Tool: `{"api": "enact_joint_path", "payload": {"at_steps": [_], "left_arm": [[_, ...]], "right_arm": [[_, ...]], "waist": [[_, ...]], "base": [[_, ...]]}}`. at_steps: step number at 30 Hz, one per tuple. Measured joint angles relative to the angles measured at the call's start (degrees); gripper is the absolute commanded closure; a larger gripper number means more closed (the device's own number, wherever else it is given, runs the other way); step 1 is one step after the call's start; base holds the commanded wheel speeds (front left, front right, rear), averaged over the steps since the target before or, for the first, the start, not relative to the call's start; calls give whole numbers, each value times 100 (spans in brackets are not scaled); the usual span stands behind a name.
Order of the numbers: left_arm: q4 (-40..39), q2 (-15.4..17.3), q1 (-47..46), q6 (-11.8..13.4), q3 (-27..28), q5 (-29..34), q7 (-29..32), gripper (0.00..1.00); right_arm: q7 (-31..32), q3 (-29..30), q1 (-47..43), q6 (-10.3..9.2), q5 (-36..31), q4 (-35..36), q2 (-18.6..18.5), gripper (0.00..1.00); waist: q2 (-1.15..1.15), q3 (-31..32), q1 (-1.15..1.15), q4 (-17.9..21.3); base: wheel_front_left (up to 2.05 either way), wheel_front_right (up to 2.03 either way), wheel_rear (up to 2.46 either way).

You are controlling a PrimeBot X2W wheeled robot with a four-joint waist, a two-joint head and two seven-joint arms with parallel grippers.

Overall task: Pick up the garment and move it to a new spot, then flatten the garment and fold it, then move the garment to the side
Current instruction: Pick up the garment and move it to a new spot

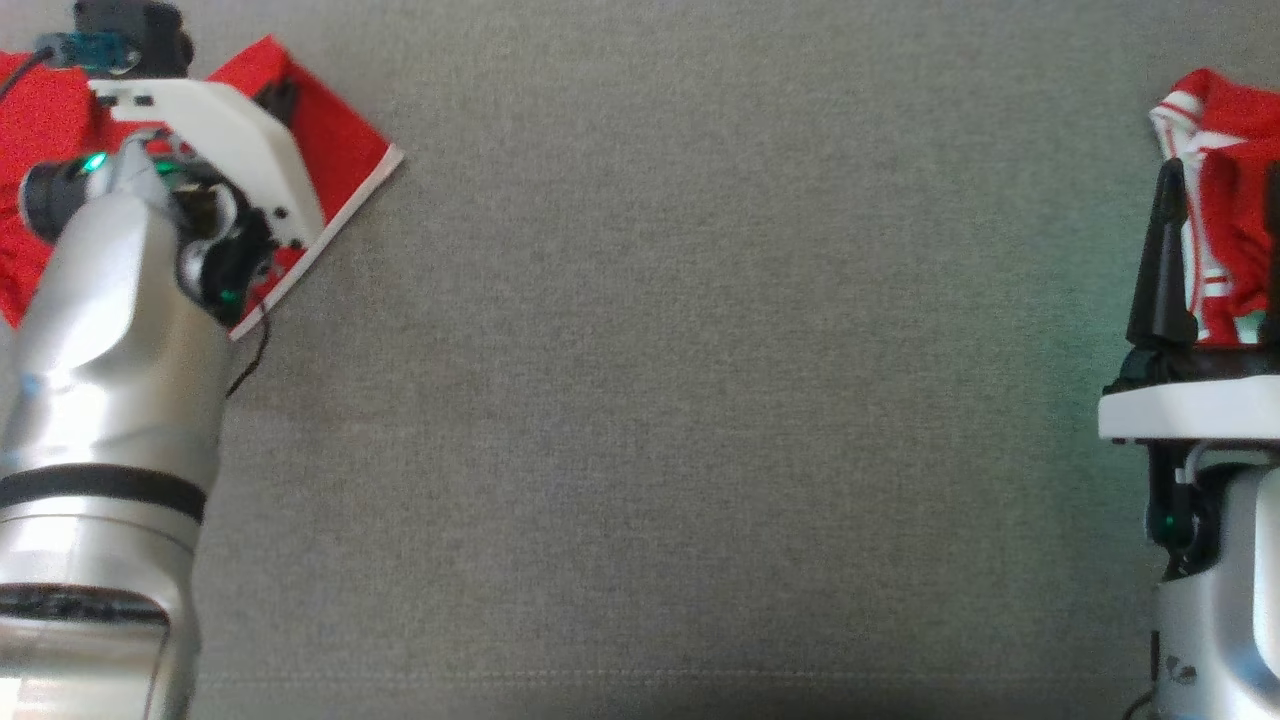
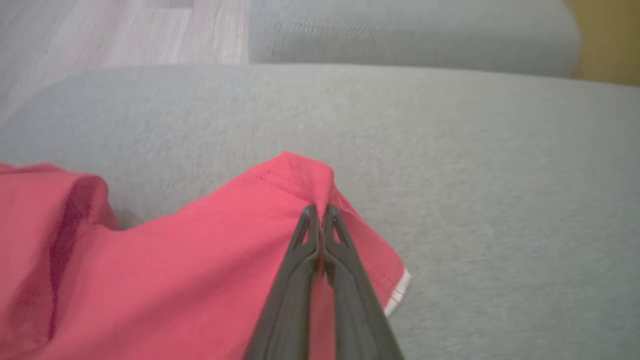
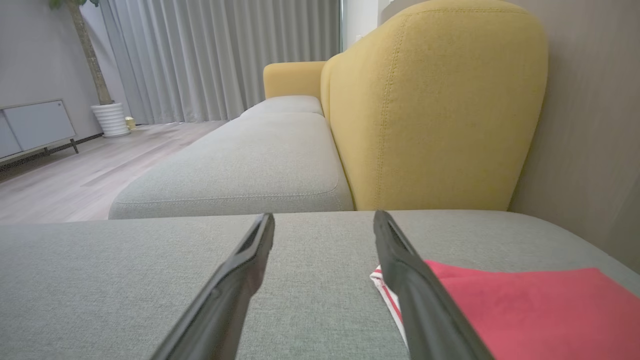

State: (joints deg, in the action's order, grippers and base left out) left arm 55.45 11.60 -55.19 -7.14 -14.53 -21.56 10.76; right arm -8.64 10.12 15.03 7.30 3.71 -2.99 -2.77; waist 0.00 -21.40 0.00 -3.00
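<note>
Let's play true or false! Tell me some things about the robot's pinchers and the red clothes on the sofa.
1. The left gripper is pinched shut on the red fabric garment with a white-striped edge. True.
2. The right gripper is squeezed shut. False: its two dark fingers stand apart, open, with nothing between them.
3. The garment lies on a soft grey fabric cushion. True.
4. The sofa's backrest is blue. False: the padded fabric backrest is yellow.
5. A red cloth with white stripes lies beside the right gripper. True.
</note>
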Motion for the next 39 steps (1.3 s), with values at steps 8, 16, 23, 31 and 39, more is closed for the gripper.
{"api": "enact_joint_path", "payload": {"at_steps": [8, 16, 23, 31, 39], "left_arm": [[-636, -315, 367, 0, -555, -483, -466, 100], [-1432, -530, 587, 0, -1412, -864, -469, 100], [-1874, -780, 769, 0, -2040, -1110, -372, 100], [-2175, -914, 769, 0, -2706, -1439, -432, 100], [-2346, -951, 736, 91, -3364, -2104, -419, 100]], "right_arm": [[-62, 174, -10, 0, 68, -199, 2, 0], [-146, 181, -10, 0, 194, -391, 3, 0], [-254, 104, -4, 0, 294, -570, 5, 0], [-341, 53, 2, 0, 396, -716, 7, 0], [-403, -90, 21, 0, 489, -890, 8, 0]], "waist": [[0, 432, 0, 167], [0, 639, 0, 508], [0, 743, 0, 963], [0, 770, 0, 1483], [0, 763, 0, 1897]], "base": [[0, 0, 0], [0, 0, 0], [0, 0, 0], [0, 0, 0], [0, 0, 0]]}}
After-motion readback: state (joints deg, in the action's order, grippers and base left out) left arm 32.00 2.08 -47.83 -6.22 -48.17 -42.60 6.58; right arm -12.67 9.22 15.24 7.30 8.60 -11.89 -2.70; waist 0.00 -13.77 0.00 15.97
